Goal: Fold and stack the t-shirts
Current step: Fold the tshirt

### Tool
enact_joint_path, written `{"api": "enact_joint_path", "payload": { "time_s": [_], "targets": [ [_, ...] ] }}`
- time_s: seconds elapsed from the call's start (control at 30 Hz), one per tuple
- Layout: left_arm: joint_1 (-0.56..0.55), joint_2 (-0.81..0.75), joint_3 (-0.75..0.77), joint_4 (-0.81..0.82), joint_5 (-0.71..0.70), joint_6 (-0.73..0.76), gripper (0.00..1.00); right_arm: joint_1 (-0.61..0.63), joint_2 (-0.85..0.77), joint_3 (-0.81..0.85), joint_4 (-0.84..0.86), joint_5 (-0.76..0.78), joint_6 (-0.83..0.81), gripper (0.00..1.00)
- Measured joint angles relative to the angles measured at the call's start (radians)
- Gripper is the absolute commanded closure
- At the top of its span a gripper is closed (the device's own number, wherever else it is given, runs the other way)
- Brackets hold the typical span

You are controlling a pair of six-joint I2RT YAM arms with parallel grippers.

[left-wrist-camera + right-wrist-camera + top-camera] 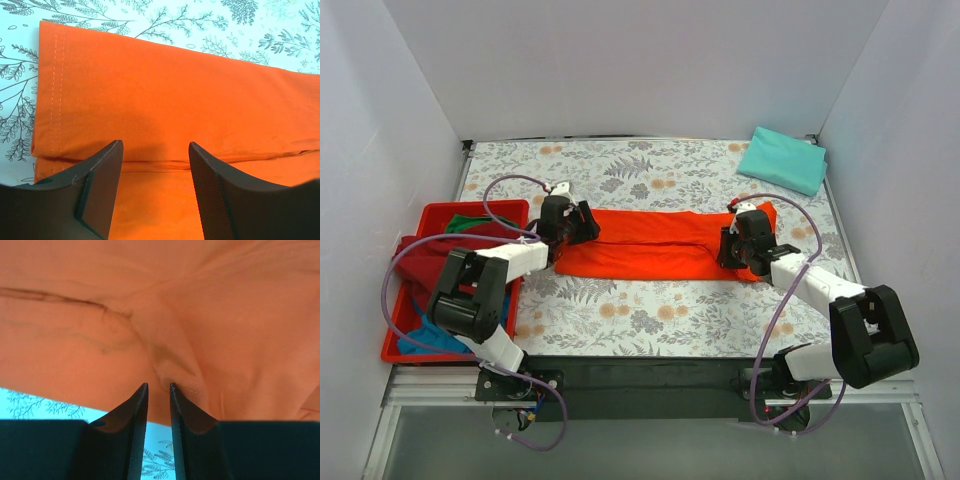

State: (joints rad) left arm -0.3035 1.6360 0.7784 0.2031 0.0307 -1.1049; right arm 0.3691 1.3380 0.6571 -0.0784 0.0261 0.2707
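Note:
An orange-red t-shirt [660, 243] lies folded into a long band across the middle of the table. In the left wrist view [165, 95] it fills the frame, with its stitched hem at the left. My left gripper [582, 222] is open over the shirt's left end, its jaws [155, 150] wide apart with cloth under them. My right gripper [730, 245] is at the shirt's right end. Its jaws [158, 386] are nearly together and are just above a puckered fold of the orange cloth [165, 315]. A mint-teal t-shirt [782, 158] lies folded at the back right corner.
A red plastic tray [440, 210] at the left edge holds maroon [420, 255], green [470, 222] and blue [430, 335] shirts, with the maroon one spilling over its rim. White walls close in the floral table [640, 310] on three sides.

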Motion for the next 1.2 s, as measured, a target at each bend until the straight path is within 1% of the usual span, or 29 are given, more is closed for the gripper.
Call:
{"api": "enact_joint_path", "payload": {
  "time_s": [0.17,0.37,0.43,0.47,0.5,0.57,0.7,0.73,0.77,0.9,0.97,1.0,1.1,1.2],
  "targets": [
    [0.000,-0.005,-0.002,0.000,-0.002,0.002,0.46,0.000,0.047,0.035,0.002,0.056,-0.016,0.69],
    [0.000,-0.005,-0.004,0.000,-0.003,0.004,0.46,0.000,0.124,0.048,0.002,0.066,-0.020,0.68],
    [0.000,-0.005,-0.005,0.000,-0.003,0.005,0.46,0.000,0.132,0.049,0.001,0.066,-0.020,0.66],
    [0.000,-0.005,-0.005,0.000,-0.004,0.005,0.46,0.000,0.133,0.049,0.001,0.066,-0.020,0.64],
    [0.000,-0.005,-0.005,0.000,-0.004,0.005,0.46,0.000,0.133,0.050,0.001,0.068,-0.020,0.56],
    [0.000,-0.005,-0.005,0.000,-0.004,0.005,0.46,0.000,0.133,0.053,0.001,0.069,-0.022,0.54],
    [0.000,-0.005,-0.005,0.000,-0.012,0.006,0.46,0.000,0.141,0.056,0.001,0.071,-0.024,0.55],
    [0.000,-0.005,-0.005,0.000,-0.016,0.006,0.46,0.000,0.145,0.056,0.001,0.072,-0.024,0.55],
    [0.000,-0.005,-0.005,0.000,-0.019,0.006,0.46,0.000,0.151,0.057,0.001,0.073,-0.024,0.61],
    [0.000,-0.005,-0.006,0.000,-0.027,0.006,0.46,0.000,0.158,0.061,0.001,0.082,-0.030,0.74],
    [0.000,-0.005,-0.006,0.000,-0.031,0.007,0.46,0.000,0.158,0.061,0.000,0.084,-0.032,0.78],
    [0.000,-0.005,-0.006,0.000,-0.032,0.007,0.46,0.000,0.157,0.061,0.000,0.084,-0.032,0.86],
    [0.000,-0.005,-0.006,0.001,-0.035,0.008,0.46,0.000,0.154,0.061,-0.001,0.083,-0.034,0.98],
    [0.000,-0.005,-0.009,0.001,-0.035,0.008,0.46,0.000,0.142,0.063,-0.005,0.079,-0.034,0.99]
  ]
}}
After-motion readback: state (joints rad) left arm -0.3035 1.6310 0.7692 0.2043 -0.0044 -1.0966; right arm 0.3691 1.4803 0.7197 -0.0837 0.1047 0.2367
